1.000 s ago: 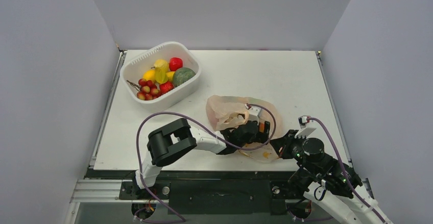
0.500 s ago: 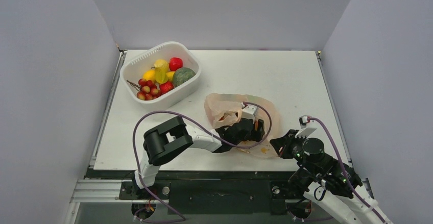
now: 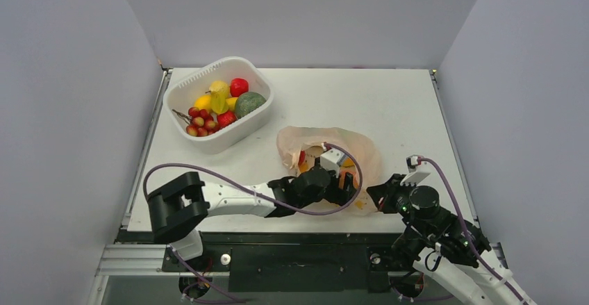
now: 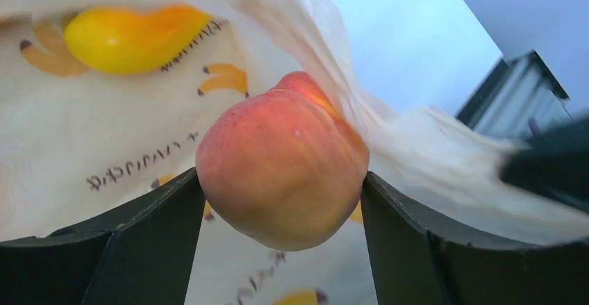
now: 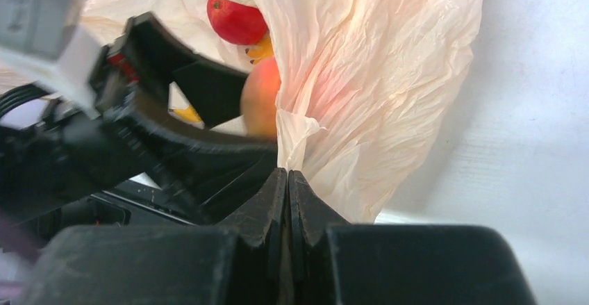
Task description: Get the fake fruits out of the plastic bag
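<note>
From above, the bag (image 3: pixel 358 145) lies toward five o'clock on the table (image 3: pixel 389 103), well apart from the basket (image 3: pixel 224 60) of other fruit at ten o'clock. The left gripper (image 3: pixel 342 178) reaches into the bag's mouth, and the right gripper (image 3: pixel 376 195) sits at the bag's four-o'clock edge. On the left wrist camera, the left gripper (image 4: pixel 281 204) has its jaws pressed against both sides of a peach (image 4: pixel 281 162) inside the bag (image 4: pixel 104 131), with a yellow fruit (image 4: pixel 132 37) lying deeper at eleven o'clock. On the right wrist camera, the right gripper (image 5: pixel 287 197) has its jaws together, apparently pinching a fold of the bag (image 5: pixel 375 76), and a red fruit (image 5: pixel 236 20) shows at twelve o'clock. The step looks like pulling the peach out: the next move calls for drawing it back through the mouth while the right gripper holds the bag's edge up. Since a second ago, the left jaws have narrowed onto the peach and the arm's elbow has swung out toward eight o'clock.
</note>
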Tool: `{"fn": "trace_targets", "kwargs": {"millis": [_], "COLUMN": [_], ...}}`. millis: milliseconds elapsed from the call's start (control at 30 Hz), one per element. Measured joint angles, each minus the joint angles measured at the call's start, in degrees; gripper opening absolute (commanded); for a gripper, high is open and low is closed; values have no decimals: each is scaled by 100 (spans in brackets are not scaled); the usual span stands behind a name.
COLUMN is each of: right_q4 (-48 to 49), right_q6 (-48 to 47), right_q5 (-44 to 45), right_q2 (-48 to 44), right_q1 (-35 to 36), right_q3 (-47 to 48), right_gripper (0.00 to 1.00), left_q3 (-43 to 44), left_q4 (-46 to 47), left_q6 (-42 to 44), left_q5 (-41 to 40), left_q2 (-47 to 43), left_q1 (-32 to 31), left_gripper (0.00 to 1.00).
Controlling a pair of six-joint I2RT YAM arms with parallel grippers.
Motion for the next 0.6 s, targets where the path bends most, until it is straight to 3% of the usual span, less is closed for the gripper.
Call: {"fn": "trace_targets", "kwargs": {"millis": [367,600], "right_q4": [413,778], "right_q6": [142,149], "right_q5": [560,793], "right_q2": [223,704], "right_q1": [0,0], "right_q3": [-44,-44], "right_gripper": [0,0], "left_q3": [-291,-267], "left_q4": [-1792,-2361], "left_q6": [-66,-138], "left_q5": [870,1349], "left_q2": [-2074,-3412], "left_q1": [-70,249], "left_gripper": [37,37]}}
